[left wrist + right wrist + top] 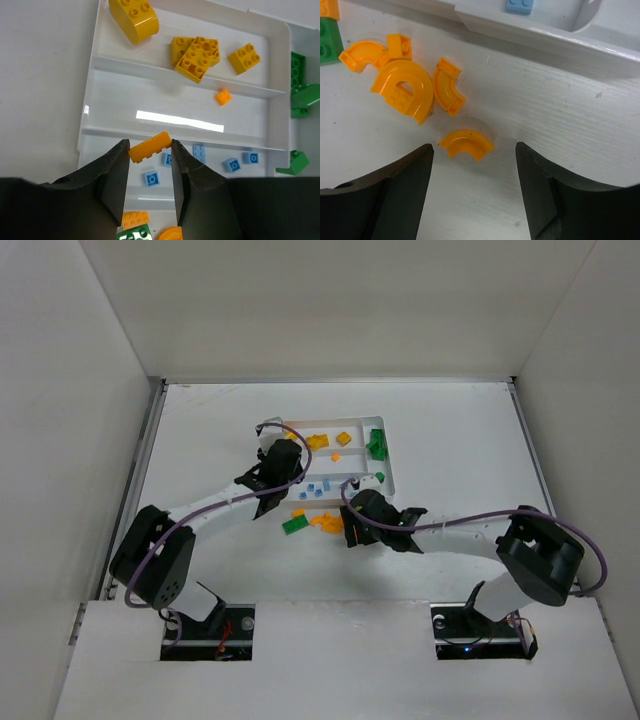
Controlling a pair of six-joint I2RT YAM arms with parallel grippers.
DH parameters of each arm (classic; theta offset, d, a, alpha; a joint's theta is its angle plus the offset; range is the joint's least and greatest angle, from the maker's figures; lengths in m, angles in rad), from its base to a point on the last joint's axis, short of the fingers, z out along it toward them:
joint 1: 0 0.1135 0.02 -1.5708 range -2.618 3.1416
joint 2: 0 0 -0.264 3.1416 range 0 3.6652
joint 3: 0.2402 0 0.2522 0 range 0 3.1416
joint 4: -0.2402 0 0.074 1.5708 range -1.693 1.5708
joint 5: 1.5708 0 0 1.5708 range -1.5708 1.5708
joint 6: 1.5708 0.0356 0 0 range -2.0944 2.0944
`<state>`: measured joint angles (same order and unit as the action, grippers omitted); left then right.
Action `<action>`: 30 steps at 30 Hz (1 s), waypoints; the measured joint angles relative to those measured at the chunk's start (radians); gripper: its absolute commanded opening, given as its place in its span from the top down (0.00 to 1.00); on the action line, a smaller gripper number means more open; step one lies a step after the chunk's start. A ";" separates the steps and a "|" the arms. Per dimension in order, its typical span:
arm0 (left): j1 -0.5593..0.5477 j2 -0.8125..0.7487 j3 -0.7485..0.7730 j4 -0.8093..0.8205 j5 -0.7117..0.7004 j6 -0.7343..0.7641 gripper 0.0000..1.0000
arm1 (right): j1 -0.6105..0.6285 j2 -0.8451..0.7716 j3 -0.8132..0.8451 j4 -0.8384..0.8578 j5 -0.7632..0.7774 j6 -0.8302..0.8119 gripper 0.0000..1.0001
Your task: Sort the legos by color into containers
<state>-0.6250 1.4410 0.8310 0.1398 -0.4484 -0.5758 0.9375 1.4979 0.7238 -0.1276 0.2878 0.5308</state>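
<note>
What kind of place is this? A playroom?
Probably a robot test bench, not a playroom: plain white walls box in a table, a left arm and right arm are bolted at its edge, with legos in a tray.

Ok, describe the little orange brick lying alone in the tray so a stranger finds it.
Find the white tray: yellow bricks lie in its far section, pale blue ones in its near section. The middle section holds one small square orange brick. It is the only brick lying there, far smaller than the yellow ones.
</note>
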 measured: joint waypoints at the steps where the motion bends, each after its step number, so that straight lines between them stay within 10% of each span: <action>1: 0.013 0.026 0.002 0.008 0.013 -0.002 0.81 | 0.000 0.010 0.006 -0.002 0.000 -0.002 0.31; 30: 0.077 0.252 0.069 0.115 0.080 -0.029 0.59 | 0.025 0.055 0.061 -0.083 0.016 -0.012 0.49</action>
<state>-0.5480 1.6928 0.9001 0.2546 -0.3683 -0.6052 0.9627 1.5528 0.7849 -0.2104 0.3042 0.5190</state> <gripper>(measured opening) 0.389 0.527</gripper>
